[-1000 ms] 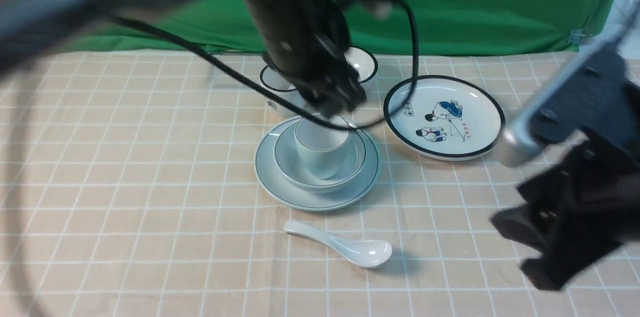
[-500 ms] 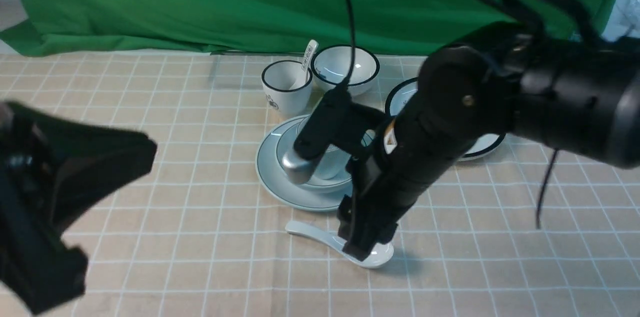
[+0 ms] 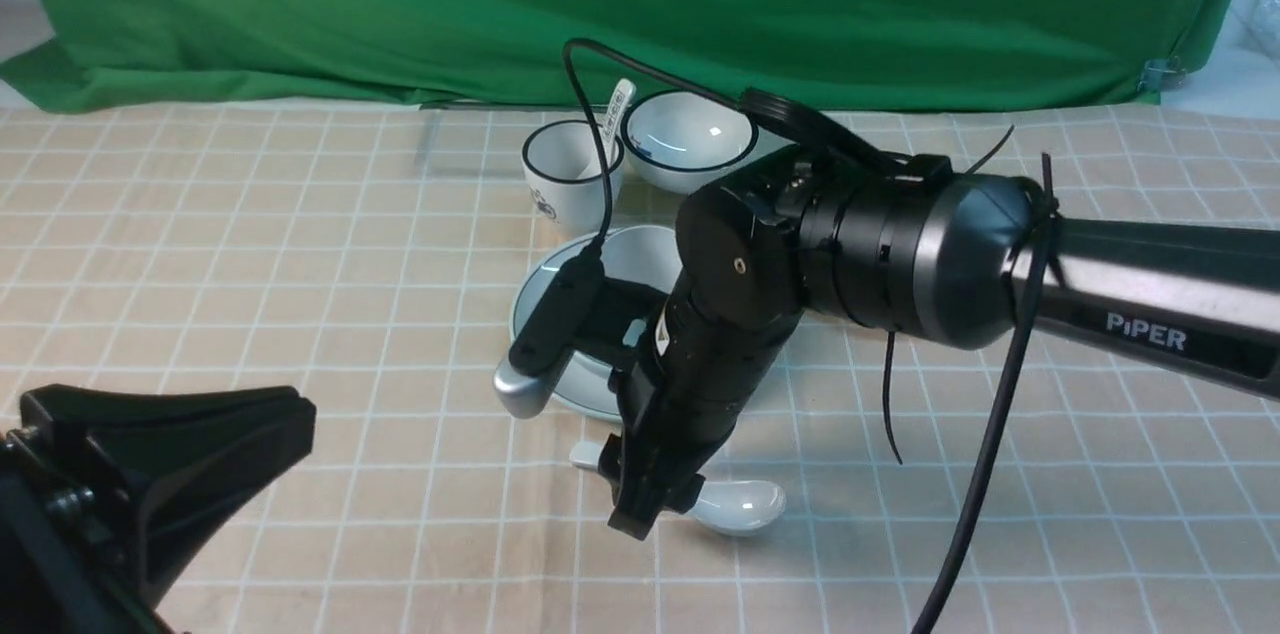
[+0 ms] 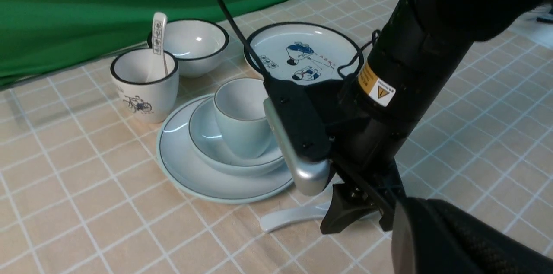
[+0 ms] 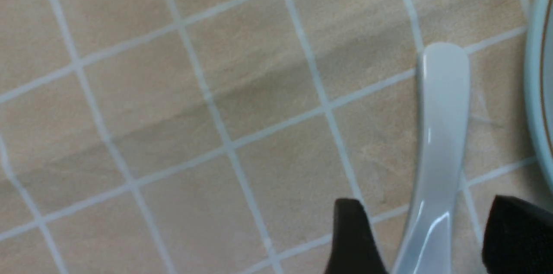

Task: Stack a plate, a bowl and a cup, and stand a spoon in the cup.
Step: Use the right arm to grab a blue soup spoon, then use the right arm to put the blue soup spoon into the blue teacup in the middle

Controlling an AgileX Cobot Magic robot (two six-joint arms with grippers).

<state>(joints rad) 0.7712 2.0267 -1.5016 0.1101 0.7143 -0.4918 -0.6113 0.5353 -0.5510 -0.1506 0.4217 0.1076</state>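
Note:
The pale blue-grey plate (image 4: 185, 174) carries the plain bowl (image 4: 207, 135), and the cup (image 4: 239, 114) stands upright in the bowl. The white spoon (image 3: 745, 504) lies flat on the cloth in front of that stack. My right gripper (image 5: 432, 243) is open and down at the cloth. One finger is on each side of the spoon's handle (image 5: 443, 105), and neither touches it. In the front view the right arm hides the bowl and most of the cup (image 3: 640, 249). My left gripper (image 3: 270, 424) is shut and empty, high at the near left, away from the stack.
A white black-rimmed cup (image 3: 565, 174) holding a printed spoon stands behind the stack, next to a small white bowl (image 3: 690, 139). A cartoon plate (image 4: 302, 49) lies behind the right arm. A green backdrop (image 3: 600, 4) closes off the far side.
My left arm left the cup and drew back to the near left, its gripper shutting. My right arm swung in from the right and dropped over the spoon, jaws widening.

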